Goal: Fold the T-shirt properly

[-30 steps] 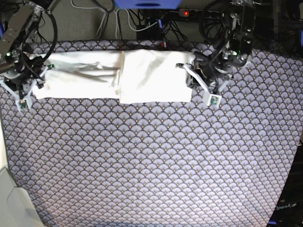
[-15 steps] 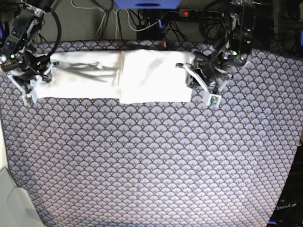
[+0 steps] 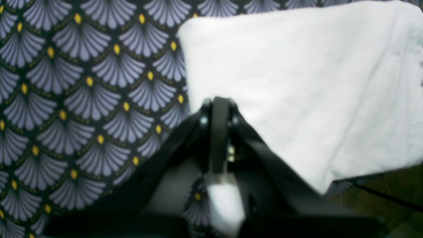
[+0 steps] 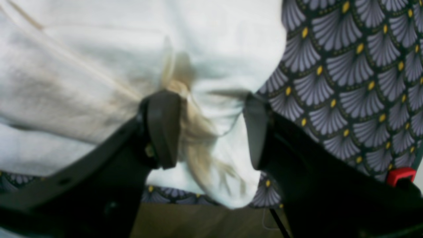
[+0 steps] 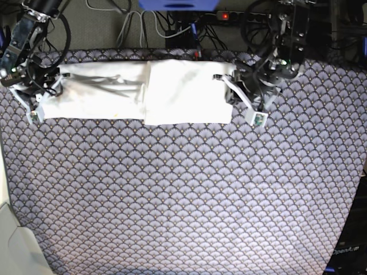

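Right tool point(image 4: 211, 132) gapes wide astride the T-shirt point(image 5: 143, 91) edge — left tool point(image 3: 219, 109) clenched on the shirt's edge.

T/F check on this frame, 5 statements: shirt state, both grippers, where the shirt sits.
1. The T-shirt lies as a long white band along the far edge of the patterned cloth. True.
2. The colourful print faces up. False: only plain white fabric shows.
3. The right gripper is open, with shirt fabric between its fingers. True.
4. The left gripper is open wide. False: it is shut, at the shirt's edge.
5. The shirt sits in the middle of the cloth. False: the middle is bare pattern.
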Robot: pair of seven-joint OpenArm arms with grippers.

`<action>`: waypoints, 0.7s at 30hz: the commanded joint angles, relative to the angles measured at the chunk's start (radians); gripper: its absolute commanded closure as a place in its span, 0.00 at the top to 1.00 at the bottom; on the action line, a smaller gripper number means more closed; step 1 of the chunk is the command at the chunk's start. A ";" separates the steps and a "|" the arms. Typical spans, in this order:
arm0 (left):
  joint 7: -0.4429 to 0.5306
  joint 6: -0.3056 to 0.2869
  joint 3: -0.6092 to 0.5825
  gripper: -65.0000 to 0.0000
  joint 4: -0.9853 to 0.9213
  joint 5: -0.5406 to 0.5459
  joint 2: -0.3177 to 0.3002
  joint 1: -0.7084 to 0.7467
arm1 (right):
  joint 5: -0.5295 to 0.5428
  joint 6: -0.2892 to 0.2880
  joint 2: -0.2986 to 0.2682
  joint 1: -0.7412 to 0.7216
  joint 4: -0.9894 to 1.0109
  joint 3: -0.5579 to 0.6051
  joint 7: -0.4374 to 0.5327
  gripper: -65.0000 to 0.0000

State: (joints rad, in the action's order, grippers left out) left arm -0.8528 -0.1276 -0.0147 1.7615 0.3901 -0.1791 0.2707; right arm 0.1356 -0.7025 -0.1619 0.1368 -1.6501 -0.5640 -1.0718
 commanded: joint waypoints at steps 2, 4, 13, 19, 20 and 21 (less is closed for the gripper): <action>0.017 -0.004 0.002 0.01 0.019 0.010 0.000 -0.006 | -0.004 0.004 -0.008 -0.003 -0.012 -0.004 0.005 0.50; 0.019 -0.004 0.002 0.01 0.019 0.010 -0.001 -0.006 | -0.003 0.004 0.005 0.001 -0.012 -0.004 0.003 0.50; 0.020 -0.002 0.002 0.01 0.050 0.010 -0.004 0.005 | -0.001 0.004 0.055 0.001 -0.012 -0.006 -0.002 0.50; 0.017 0.003 0.002 0.01 0.073 0.010 -0.004 0.009 | -0.001 0.004 0.074 -0.016 -0.012 -0.006 -0.052 0.47; 0.017 0.003 0.002 0.01 0.073 0.010 -0.004 0.009 | -0.001 0.004 0.074 -0.016 -0.012 -0.006 -0.057 0.46; 0.017 0.003 0.002 0.01 0.073 0.010 -0.004 0.011 | -0.001 0.004 0.075 -0.016 -0.012 -0.006 -0.058 0.45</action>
State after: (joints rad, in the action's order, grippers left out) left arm -0.8532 -0.1242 -0.0147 1.8137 0.3901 -0.1802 0.2855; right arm 0.1200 -0.6872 -0.0929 0.1200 -1.6585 -0.5751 -1.1107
